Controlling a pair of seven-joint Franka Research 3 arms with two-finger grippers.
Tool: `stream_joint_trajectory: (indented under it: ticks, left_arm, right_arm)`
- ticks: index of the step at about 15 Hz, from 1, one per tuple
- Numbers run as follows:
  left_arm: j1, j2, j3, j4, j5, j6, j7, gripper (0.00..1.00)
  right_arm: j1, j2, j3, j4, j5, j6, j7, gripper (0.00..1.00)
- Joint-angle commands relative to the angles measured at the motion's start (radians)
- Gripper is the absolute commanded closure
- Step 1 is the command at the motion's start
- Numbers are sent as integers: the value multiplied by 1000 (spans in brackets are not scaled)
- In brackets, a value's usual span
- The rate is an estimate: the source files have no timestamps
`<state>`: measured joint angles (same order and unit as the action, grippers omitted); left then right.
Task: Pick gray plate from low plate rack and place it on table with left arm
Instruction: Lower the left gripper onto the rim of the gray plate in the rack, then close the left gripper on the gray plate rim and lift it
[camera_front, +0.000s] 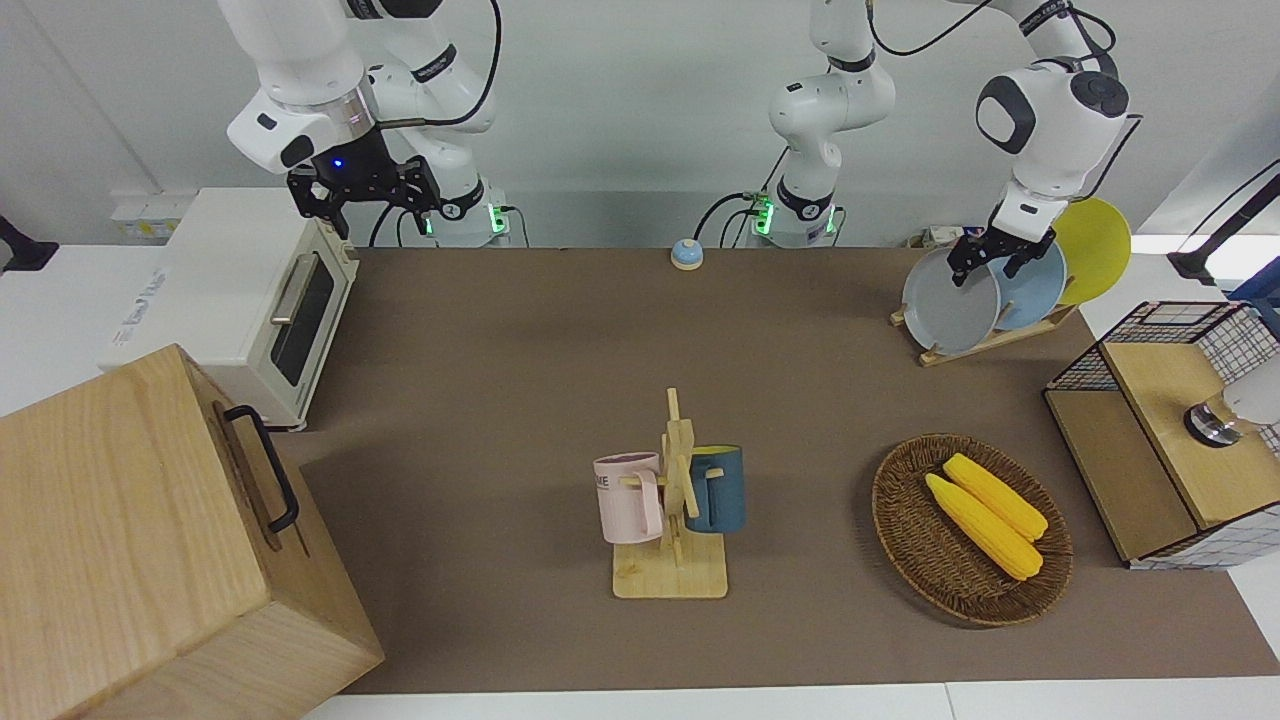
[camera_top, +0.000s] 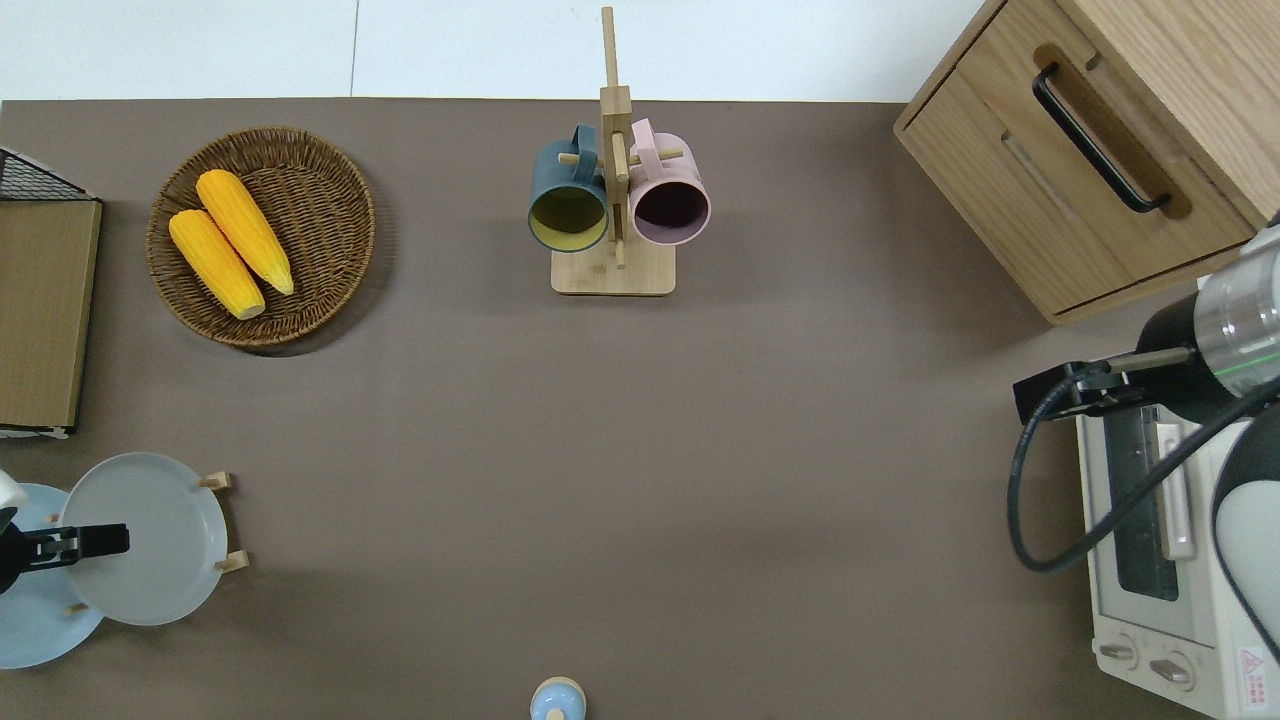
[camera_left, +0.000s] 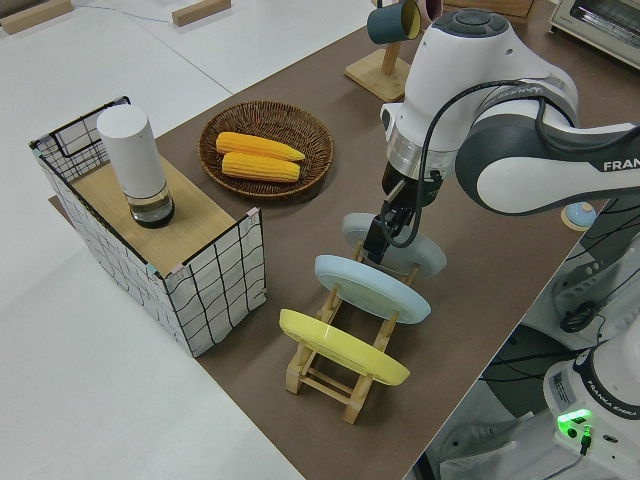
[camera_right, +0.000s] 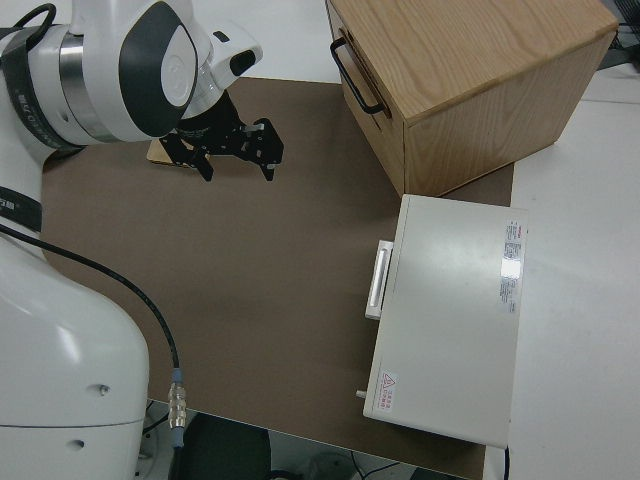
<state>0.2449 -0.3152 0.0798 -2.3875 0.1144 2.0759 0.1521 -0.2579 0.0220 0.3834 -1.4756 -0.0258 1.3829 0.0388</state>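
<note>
Gray plate (camera_front: 948, 302) upright in low plate rack (camera_front: 985, 343), left pincer (camera_front: 988, 257) starting to close on its top rim. Right arm parked, its pincer (camera_right: 236, 150) spread wide.

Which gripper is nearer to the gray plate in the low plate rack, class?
The left. The left gripper is at the top rim of the gray plate, which stands in the low plate rack. The right gripper is parked at the table's opposite end.
</note>
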Motion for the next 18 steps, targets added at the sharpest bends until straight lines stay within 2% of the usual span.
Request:
stream_joint_trajectory:
  ticks: [1,5,6,8,12,18]
  left_arm:
    - [5,-33,-20,-30,14,23,-71,319]
    - [7,-38,-20,-25,16,24,-69,769]
    - [5,-36,-20,-22,16,24,-66,857]
    - [4,-36,-21,-9,16,12,-62,952]
    - [-4,-30,-22,37,18,-32,-54,965]
    - [-15,-25,-31,177,16,-195,-55,963]
  right_arm:
    - [-24,-2,22,6,-6,-12,12,17]
    - [-24,-2,20,8,-6,-12,12,17]
    - [-24,-2,22,8,-6,-13,12,17]
    - [-24,-2,22,8,-6,-12,12,17]
    - [-24,-2,20,8,-6,-12,12,17]
    - [-24,-2,22,8,-6,-12,12,17]
